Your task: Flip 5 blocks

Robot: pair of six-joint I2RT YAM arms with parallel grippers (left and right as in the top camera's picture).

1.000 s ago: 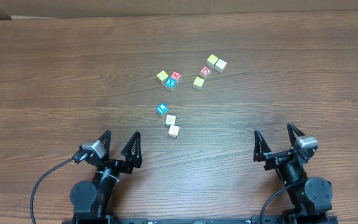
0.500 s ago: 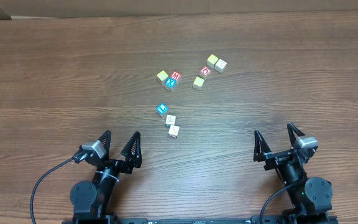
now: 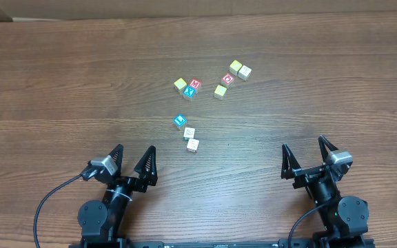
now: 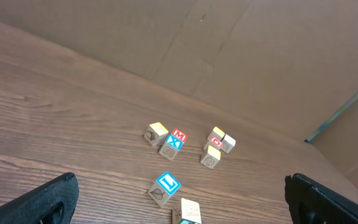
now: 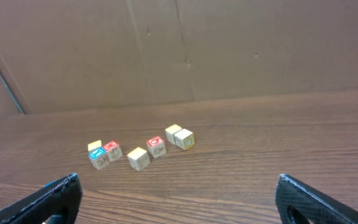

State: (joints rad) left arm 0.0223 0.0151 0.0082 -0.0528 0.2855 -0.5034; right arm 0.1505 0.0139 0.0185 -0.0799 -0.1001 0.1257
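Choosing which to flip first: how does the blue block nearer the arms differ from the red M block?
The blue block has a blue top; the M block has a red top. The blue block lies nearer the left arm, the M block farther back. The M block sits flush against an X block; the blue block looks slightly apart from its cream neighbour. Both are small wooden cubes resting flat.

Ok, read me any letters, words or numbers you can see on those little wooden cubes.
"M": on the red-topped wooden cube.
"X": on the blue-topped wooden cube beside it.
Round letter, O or C, unsure: on the second red-topped wooden cube.
"L": on the teal-topped wooden cube.
The rest: too small to read.
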